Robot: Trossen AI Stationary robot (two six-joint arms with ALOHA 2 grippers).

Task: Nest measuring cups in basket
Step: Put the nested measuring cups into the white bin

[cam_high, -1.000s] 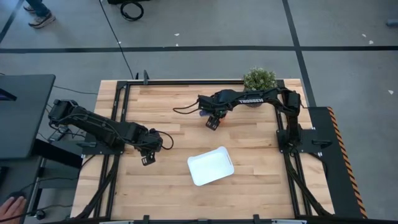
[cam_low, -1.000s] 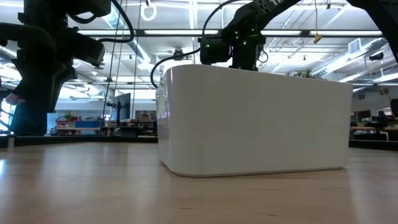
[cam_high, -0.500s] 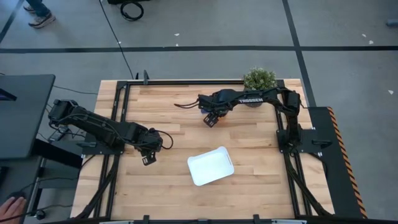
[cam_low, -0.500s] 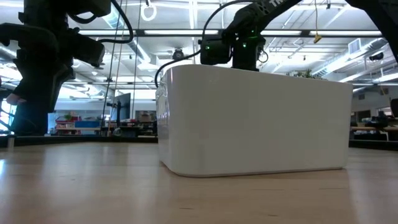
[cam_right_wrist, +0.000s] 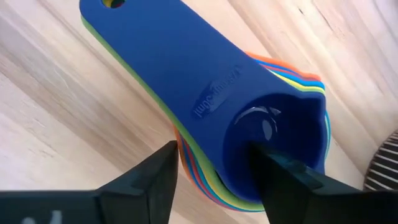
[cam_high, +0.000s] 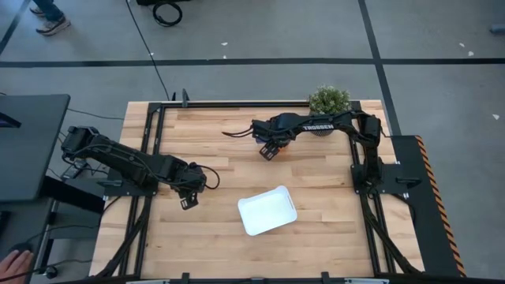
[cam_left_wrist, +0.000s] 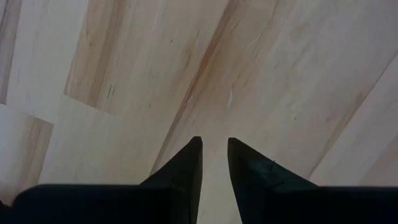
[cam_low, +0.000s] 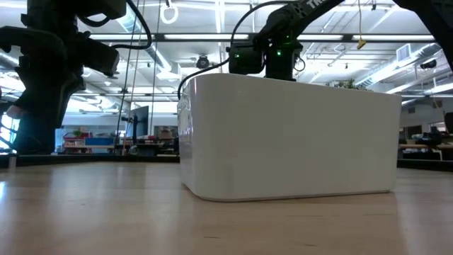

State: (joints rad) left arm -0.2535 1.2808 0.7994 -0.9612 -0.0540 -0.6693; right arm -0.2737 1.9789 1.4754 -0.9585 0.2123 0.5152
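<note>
The measuring cups lie nested in one stack on the wood near the table's far edge. The bright blue cup [cam_right_wrist: 205, 87] is on top, with green, yellow, orange and red rims showing under it. My right gripper [cam_right_wrist: 214, 180] [cam_high: 271, 151] points down over the stack and is open, its fingers on either side of the blue bowl's near wall. In the high view the arm hides most of the stack. The white basket [cam_high: 267, 210] [cam_low: 290, 138] stands on the table nearer the front edge. My left gripper [cam_high: 187, 203] [cam_left_wrist: 214, 163] hangs over bare wood at the left, narrowly open, with nothing between its fingers. My right gripper comes from above. One finger [cam_right_wrist: 292, 186] stands over the blue cup's bowl [cam_right_wrist: 273, 124], and the other [cam_right_wrist: 146, 183] stands outside the stack, beside where the handles meet the bowls. I cannot tell whether either finger touches the cups. The stack lies flat on the table.
A potted plant [cam_high: 329, 100] stands at the far edge just right of the cups, and its ribbed pot [cam_right_wrist: 384, 168] shows beside the stack. Bare wood lies between the cups and the basket. In the low view the basket hides the cups.
My right gripper has rolled a little about its own pointing line above the cups, staying open. The cups, the basket and my left gripper have kept still.
</note>
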